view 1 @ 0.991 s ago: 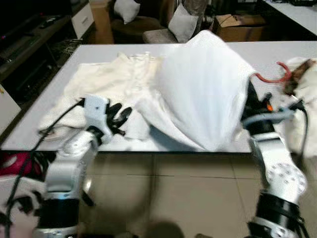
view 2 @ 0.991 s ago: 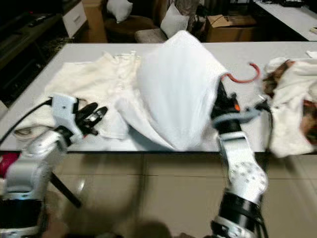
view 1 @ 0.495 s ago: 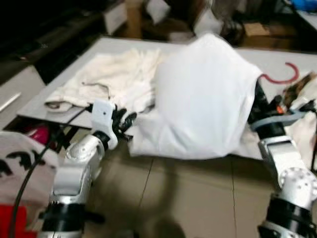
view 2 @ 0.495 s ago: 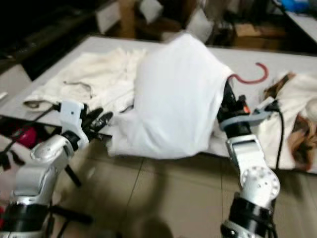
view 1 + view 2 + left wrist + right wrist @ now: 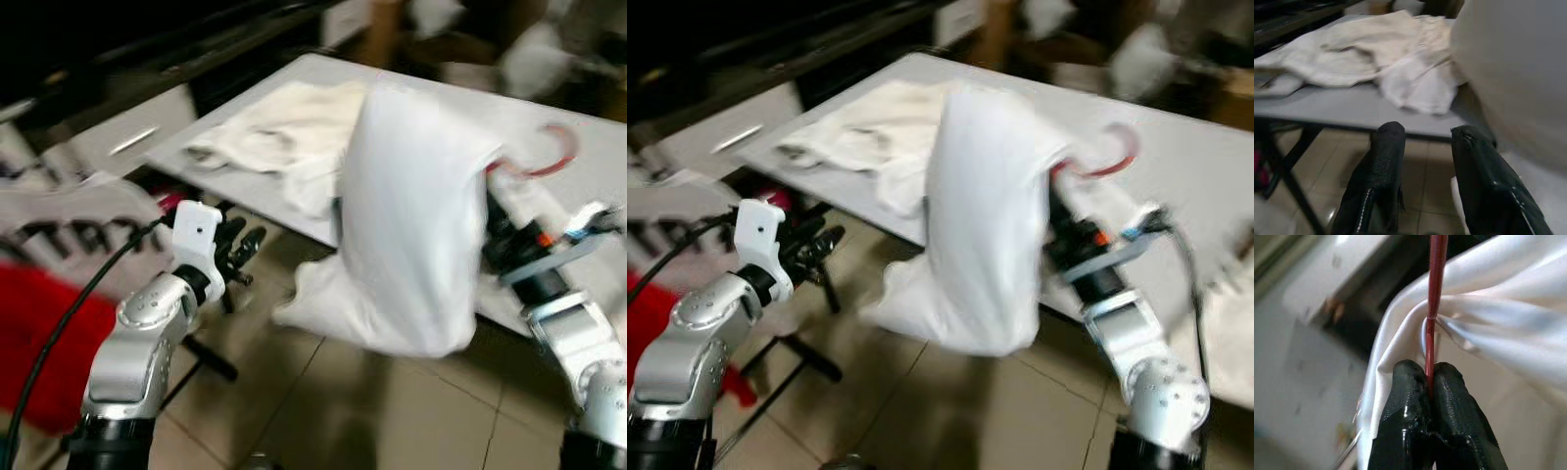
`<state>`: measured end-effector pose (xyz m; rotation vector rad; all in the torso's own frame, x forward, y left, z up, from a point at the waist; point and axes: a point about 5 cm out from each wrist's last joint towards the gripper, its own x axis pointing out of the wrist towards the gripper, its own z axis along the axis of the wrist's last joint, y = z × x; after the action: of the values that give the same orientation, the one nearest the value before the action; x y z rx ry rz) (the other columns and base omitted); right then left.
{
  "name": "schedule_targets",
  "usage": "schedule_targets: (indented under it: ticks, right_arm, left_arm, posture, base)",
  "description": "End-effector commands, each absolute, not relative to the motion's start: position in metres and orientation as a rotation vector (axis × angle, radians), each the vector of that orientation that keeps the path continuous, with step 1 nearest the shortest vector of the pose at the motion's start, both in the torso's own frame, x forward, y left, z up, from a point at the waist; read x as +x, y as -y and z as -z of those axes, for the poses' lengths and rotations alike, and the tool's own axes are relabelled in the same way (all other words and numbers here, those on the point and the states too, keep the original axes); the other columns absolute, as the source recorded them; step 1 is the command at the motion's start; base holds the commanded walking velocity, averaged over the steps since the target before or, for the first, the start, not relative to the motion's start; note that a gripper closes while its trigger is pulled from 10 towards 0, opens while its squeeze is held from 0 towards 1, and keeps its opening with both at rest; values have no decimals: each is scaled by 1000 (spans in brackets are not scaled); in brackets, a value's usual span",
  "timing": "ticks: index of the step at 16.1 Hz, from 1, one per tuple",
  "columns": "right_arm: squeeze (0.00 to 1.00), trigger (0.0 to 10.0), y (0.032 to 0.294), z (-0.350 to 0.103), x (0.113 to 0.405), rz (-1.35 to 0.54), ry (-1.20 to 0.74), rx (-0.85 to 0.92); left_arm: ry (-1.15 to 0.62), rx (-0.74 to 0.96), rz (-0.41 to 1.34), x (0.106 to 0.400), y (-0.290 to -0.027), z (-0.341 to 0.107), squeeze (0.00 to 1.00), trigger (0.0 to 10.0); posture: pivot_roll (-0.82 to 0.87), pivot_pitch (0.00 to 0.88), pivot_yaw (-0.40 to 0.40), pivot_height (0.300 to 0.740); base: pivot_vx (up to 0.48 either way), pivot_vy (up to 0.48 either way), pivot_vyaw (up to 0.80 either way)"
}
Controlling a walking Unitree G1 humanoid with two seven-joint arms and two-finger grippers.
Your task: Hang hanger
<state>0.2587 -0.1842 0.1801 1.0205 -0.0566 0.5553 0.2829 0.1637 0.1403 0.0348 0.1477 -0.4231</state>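
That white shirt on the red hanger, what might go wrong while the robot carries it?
The right gripper pinches only the thin red hanger between its fingers, so it could twist or slip. The white shirt hangs low toward the floor and might drag. It also hangs beside the table, whose edge might snag it.

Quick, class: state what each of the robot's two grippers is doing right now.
Left gripper: open, holding nothing.
Right gripper: shut on the thin red hanger carrying the white cloth garment.
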Motion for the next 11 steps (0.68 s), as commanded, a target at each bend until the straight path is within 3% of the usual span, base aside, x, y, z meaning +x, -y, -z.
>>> schedule_targets:
  ticks: [1, 11]
  right_arm:
    - [0, 10000, 182, -184, 253, -589, 53, 981]
    - [0, 10000, 176, -165, 232, -569, -28, 959]
  left_arm:
    - [-149, 27, 444, 281, -156, -142, 0, 10000]
    - [-194, 41, 534, 273, -151, -137, 0, 10000]
  posture:
    - [-109, 0, 20, 740]
    - [-117, 0, 38, 740]
  base:
    - [0, 0, 750]
    - [0, 0, 751]
